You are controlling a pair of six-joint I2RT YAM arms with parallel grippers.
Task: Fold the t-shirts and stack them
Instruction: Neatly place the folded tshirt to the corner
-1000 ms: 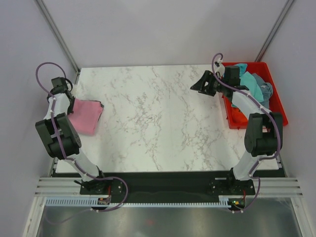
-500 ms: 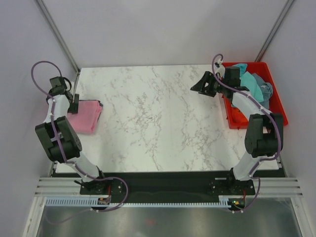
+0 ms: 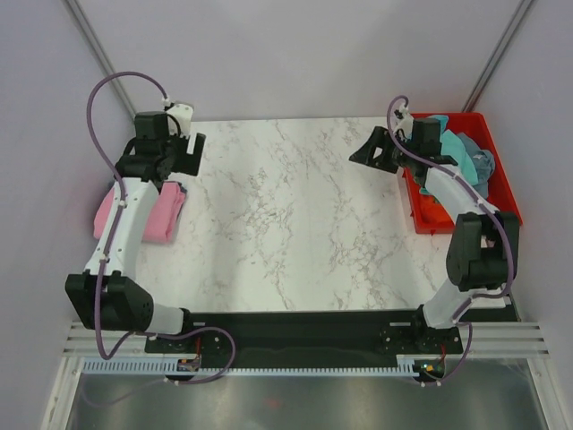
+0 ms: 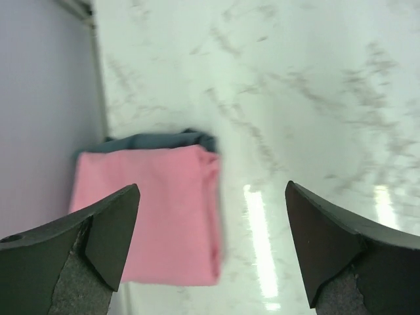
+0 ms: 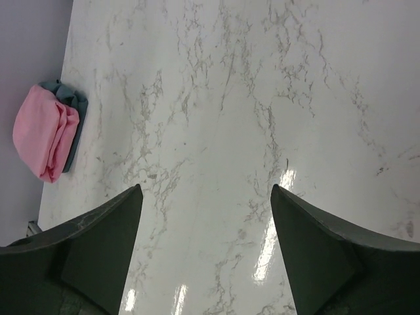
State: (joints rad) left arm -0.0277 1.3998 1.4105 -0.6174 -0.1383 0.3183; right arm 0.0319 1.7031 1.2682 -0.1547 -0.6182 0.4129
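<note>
Fingers (image 4: 105, 230) of left gripper (image 4: 211, 210) spread wide, nothing held. Gripper hangs clear of the cloth and touches nothing. Between the two fingers, lower down, the wrist view shows the pink shirt (image 4: 147, 216) and bare marble beside it.

Right gripper (image 5: 205, 197): fingers (image 5: 98, 243) equally wide apart and empty, only marble surface (image 5: 216, 98) in the gap. No contact with anything.

Pink shirt is folded to a flat rectangle and lies on top of a folded slate-blue shirt (image 4: 157, 140). A strip of the blue shows along one short end and a little down one side. The stack sits at the left edge of the surface, close to the side wall, with its long axis running near-to-far along that edge. Folded edges of the pink shirt look even. Left wrist view is slightly blurred, so no label can be made out.

From above, the left arm (image 3: 125, 224) crosses over the stack and hides its middle, so pink shows on either side of it. Left gripper sits past the far end of the stack, near the far-left corner.

Right gripper is over the far-right part of the surface, pointing left, just beside the red crate (image 3: 421, 215). The crate stands at the right edge and holds a crumpled turquoise shirt (image 3: 461, 152) and a grey-blue shirt (image 3: 483, 164), both unfolded. The right arm passes over the crate's left wall.
</note>
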